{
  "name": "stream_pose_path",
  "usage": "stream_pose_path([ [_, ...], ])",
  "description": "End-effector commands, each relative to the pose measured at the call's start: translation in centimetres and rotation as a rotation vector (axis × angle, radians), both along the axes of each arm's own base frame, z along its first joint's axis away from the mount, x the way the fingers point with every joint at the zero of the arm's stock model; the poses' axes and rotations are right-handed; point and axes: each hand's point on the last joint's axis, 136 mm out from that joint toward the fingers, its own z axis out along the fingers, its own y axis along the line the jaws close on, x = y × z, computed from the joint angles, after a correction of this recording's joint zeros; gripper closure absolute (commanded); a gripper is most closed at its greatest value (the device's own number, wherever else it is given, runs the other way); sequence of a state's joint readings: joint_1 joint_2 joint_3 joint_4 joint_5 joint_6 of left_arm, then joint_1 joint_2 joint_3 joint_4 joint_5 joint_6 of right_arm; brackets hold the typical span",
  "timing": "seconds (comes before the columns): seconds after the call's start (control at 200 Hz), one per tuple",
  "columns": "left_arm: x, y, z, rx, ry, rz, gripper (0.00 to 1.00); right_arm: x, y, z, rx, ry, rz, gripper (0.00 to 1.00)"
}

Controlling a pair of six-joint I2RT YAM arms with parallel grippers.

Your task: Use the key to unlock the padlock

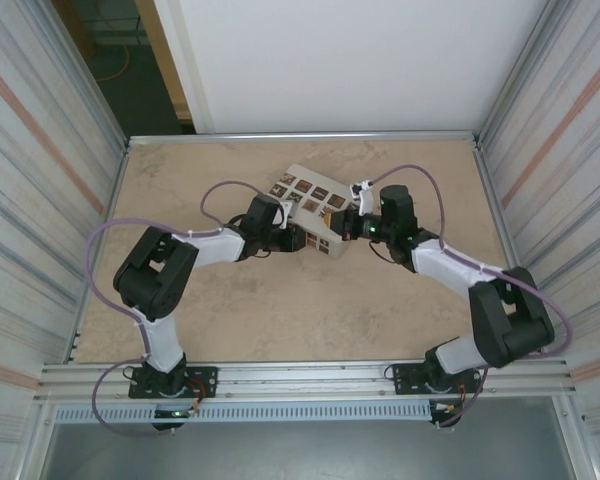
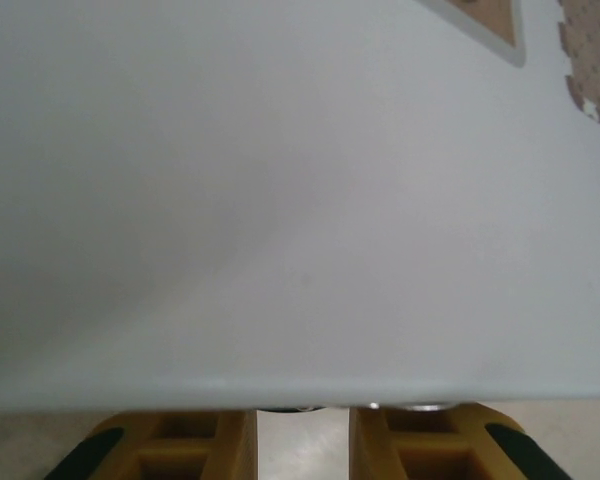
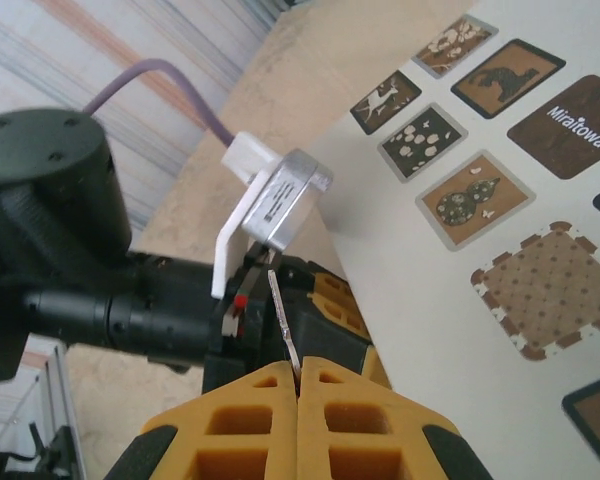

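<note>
Padlock location could not be confirmed: its blue body was hidden where the two arms met at the near edge of the white box [image 1: 305, 190], mid-bench. In the left wrist view a silvery glint [image 2: 380, 406] sat at the box's lower edge, just above the left gripper [image 2: 302, 430], and may have been its metal part. The left jaws stood slightly apart at the roots. Their tips were hidden by the box, so whether they clamped anything could not be told. The right gripper [image 3: 298, 385] had its jaws together on the key [image 3: 283, 320], the thin blade pointing up toward the left gripper.

Hazards, as judged:
- The key was pinched only at its lower end. An off-axis push at the keyhole would likely pivot it or slide it in the jaws.
- The left arm's camera [image 3: 285, 205] sat just beside the blade's tip. A sideways correction could strike it.
- The box lay over the left jaws. A lift or twist of that arm could tip or shove the box.
- The grippers were very near each other, so a hasty advance risked contact.

Clearance: the box edge crowded the work point from the far side. The bench [image 1: 280, 320] lay bare on the near side, between the arms' bases, giving room to back off. The side walls [image 1: 40, 200] stood well apart from both grippers.
</note>
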State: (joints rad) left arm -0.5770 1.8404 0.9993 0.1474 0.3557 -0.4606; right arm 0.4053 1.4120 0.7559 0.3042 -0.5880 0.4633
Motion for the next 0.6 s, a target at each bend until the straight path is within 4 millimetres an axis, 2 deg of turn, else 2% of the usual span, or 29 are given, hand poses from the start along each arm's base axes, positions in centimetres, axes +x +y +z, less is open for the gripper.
stream_pose_path([
  [0.0,-1.4,-1.5,3.9,-0.122,0.041,-0.035,0.79,-2.6,-1.0,-1.9,-0.113,-0.015,0.041,1.0],
  [0.2,-2.5,-2.0,6.0,-0.165,0.118,-0.05,0.79,-6.0,-0.9,-2.6,-0.206,-0.085,0.089,1.0],
  [0.381,-3.1,-2.6,7.5,-0.214,0.175,-0.062,0.79,-8.4,-0.3,-4.9,-0.293,-0.146,0.121,1.0],
  [0.596,-3.6,-2.7,8.1,-0.245,0.227,-0.051,0.79,-9.3,0.0,-7.4,-0.344,-0.198,0.111,1.0],
])
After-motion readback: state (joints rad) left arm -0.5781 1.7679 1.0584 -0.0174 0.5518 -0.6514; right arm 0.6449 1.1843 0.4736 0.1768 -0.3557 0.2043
